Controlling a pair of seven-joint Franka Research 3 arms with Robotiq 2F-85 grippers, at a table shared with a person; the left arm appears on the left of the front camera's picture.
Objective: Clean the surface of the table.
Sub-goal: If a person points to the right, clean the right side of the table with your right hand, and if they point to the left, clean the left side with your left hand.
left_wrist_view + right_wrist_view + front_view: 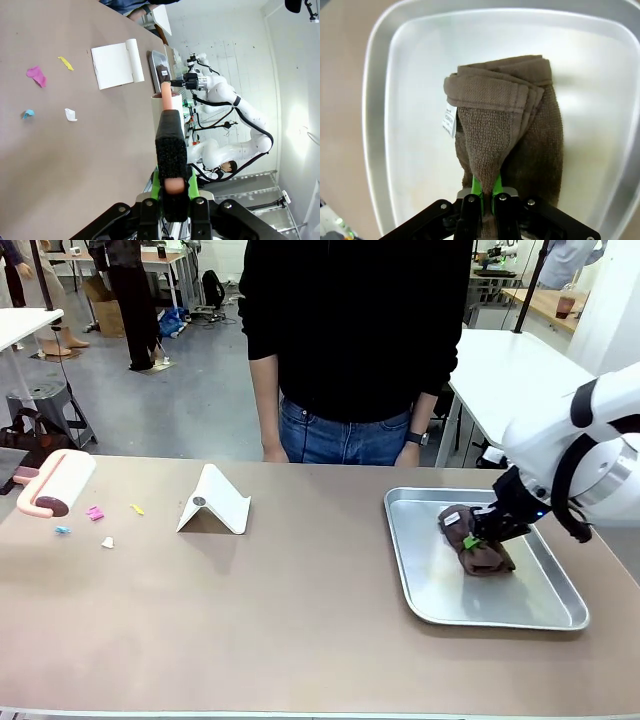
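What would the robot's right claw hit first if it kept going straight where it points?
The right gripper is shut on the brown towel, so it would press into that folded towel first, then probably the metal tray floor beneath; depth is hard to judge.

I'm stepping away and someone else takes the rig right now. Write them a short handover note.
Left hand: shut on the lint roller by its pink handle, at the left end of the table.
Right hand: shut on the brown towel in the metal tray.
Done: nothing yet; four paper scraps lie near the roller, a white stand beside them.
Left: clear the scraps, wipe the top.
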